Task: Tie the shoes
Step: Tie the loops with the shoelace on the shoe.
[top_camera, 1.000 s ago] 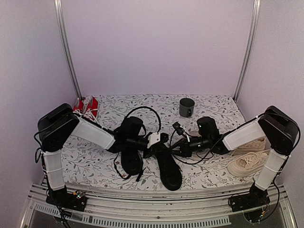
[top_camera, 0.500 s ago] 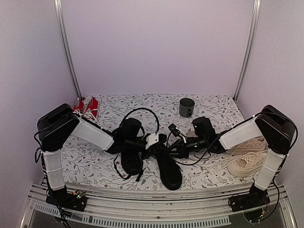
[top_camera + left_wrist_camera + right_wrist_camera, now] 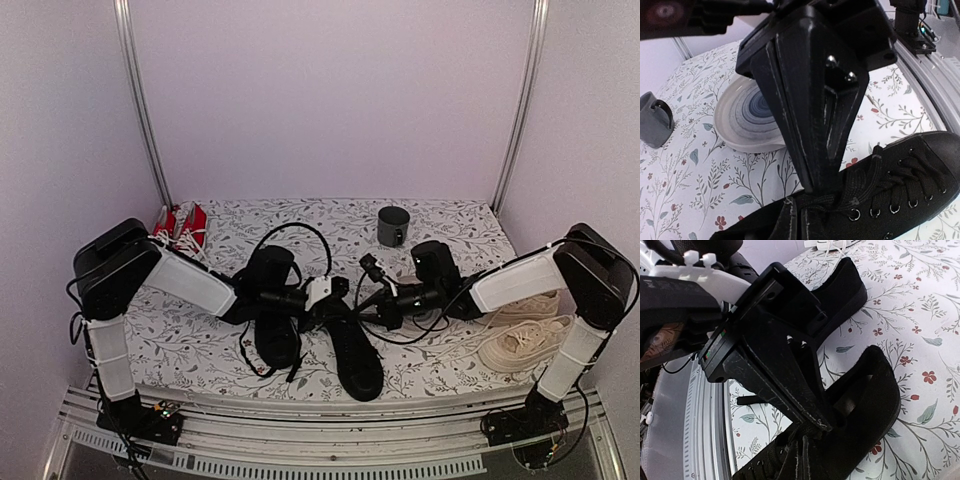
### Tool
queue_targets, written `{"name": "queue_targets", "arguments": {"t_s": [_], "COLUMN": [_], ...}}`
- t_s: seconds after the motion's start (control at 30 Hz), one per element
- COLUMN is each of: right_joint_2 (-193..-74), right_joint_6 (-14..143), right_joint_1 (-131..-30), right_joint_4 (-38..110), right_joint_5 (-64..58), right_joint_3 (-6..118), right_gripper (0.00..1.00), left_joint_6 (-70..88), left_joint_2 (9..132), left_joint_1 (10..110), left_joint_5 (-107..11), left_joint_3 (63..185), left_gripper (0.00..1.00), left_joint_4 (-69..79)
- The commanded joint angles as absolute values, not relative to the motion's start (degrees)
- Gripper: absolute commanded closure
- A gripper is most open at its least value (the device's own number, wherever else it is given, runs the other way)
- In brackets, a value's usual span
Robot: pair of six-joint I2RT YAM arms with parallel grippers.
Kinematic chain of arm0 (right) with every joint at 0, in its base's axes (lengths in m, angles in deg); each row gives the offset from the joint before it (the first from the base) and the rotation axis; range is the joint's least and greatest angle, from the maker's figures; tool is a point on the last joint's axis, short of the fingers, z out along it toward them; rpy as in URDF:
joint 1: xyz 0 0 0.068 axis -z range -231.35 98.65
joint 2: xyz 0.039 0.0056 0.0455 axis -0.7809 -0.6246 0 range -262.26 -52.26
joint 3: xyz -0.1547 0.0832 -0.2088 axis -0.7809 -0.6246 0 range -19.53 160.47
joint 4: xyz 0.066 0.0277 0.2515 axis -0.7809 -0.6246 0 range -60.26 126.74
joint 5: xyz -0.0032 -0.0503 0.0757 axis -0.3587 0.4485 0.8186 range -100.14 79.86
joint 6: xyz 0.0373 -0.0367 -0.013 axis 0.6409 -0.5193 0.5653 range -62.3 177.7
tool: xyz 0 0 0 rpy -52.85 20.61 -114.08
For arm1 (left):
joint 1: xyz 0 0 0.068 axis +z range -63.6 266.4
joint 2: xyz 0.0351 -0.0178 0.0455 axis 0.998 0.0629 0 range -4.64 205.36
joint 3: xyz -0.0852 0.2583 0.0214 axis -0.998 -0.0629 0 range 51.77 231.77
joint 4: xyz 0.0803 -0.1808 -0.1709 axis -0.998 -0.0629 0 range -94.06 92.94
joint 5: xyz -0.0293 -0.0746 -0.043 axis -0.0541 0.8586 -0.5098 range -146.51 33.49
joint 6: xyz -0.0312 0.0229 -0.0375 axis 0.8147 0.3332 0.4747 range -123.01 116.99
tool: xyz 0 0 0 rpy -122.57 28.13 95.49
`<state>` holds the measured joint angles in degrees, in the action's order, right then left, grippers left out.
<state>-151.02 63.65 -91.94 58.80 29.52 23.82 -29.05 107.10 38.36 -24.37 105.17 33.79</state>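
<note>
The shoes (image 3: 320,330) are parked mid-counter, a bit toward the near edge, w/ the toes pointed at the near edge. One is lying left (image 3: 275,310), the other right (image 3: 352,350), heels close together.

Handling-wise: canvas uppers can be expected to be soft and squashy, soles stiffer, whole thing prob light enough to get dragged if a lace is yanked hard. Laces (image 3: 875,192) are thin, limp and black on black, so they're easily lost and likely to slip out of a pinch. Best taken near the free ends or right where they cross above the top eyelets, not on the tongue.

Left tool (image 3: 812,187) is seen fully together in the left wrist view, tips pressed down right at the lace area by the collar of the right-hand shoe. It looks pinched on a lace, but that can't be confirmed, too dark.

Right tool (image 3: 827,426) is also closed up tight, tips at the collar/top laces of the same shoe. Whether a strand is actually caught can't be told either.

Both tools are met over that one shoe.

Also on the counter: grey mug (image 3: 392,226) toward the far edge, small red sneakers (image 3: 185,222) at the far left corner, cream sneakers (image 3: 525,335) by the right edge, a patterned plate (image 3: 752,117).
</note>
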Motion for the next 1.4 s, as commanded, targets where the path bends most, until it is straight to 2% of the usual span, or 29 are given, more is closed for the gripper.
{"name": "queue_targets", "arguments": {"t_s": [0.0, 0.07, 0.27, 0.33, 0.43, 0.6, 0.67, 0.73, 0.83, 0.9, 1.0, 1.13, 1.27, 1.37], "right_joint_2": [-146.23, -145.16, -141.94, -141.67, -143.21, -146.65, -147.58, -148.06, -148.0, -147.0, -145.71, -145.89, -146.54, -146.63], "right_joint_6": [64.19, 63.96, 61.15, 60.09, 60.24, 59.9, 59.98, 59.94, 60.18, 60.16, 59.99, 60.28, 60.59, 60.54], "right_joint_1": [-89.84, -89.54, -90.64, -92.0, -93.99, -95.93, -96.01, -96.04, -96.07, -95.97, -95.87, -95.82, -95.82, -95.82], "right_joint_4": [58.38, 57.75, 56.44, 56.49, 56.47, 57.2, 57.12, 57.11, 57.24, 57.59, 57.66, 57.72, 58.05, 58.2], "right_joint_5": [30.57, 30.04, 26.85, 24.66, 22.83, 21.46, 21.12, 20.98, 21.06, 20.88, 20.14, 20.51, 20.63, 20.72], "right_joint_3": [21.94, 21.41, 19.51, 19.2, 20.1, 21.8, 22.44, 22.79, 22.97, 22.2, 21.0, 20.51, 21.1, 21.32], "right_gripper": [0.99, 0.97, 0.82, 0.69, 0.61, 0.55, 0.55, 0.61, 0.86, 0.95, 0.98, 0.98, 0.98, 0.98], "left_joint_6": [-27.61, -26.57, -24.67, -24.48, -24.37, -24.31, -24.36, -24.62, -25.19, -26.59, -30.76, -38.99, -45.05, -46.51], "left_joint_2": [104.79, 104.61, 104.52, 104.52, 104.52, 104.69, 104.61, 104.52, 104.31, 103.46, 99.61, 95.11, 95.07, 97.34], "left_joint_1": [38.74, 38.68, 38.73, 38.67, 38.72, 38.73, 38.68, 38.69, 38.76, 38.94, 39.77, 41.24, 43.43, 45.02], "left_joint_5": [-23.7, -23.89, -23.68, -23.73, -24.09, -24.54, -24.52, -24.6, -24.42, -23.55, -20.83, -16.22, -12.36, -15.95], "left_joint_3": [104.21, 103.77, 102.7, 102.49, 102.48, 103.08, 103.02, 102.92, 103.07, 103.6, 104.88, 108.72, 114.52, 115.71], "left_gripper": [1.0, 1.0, 1.0, 1.0, 1.0, 1.0, 1.0, 1.0, 1.0, 0.76, 0.54, 0.38, 0.35, 0.37], "left_joint_4": [36.7, 37.13, 37.56, 37.57, 37.53, 36.98, 36.84, 36.5, 34.98, 31.54, 22.92, 7.79, -7.7, -11.06]}}
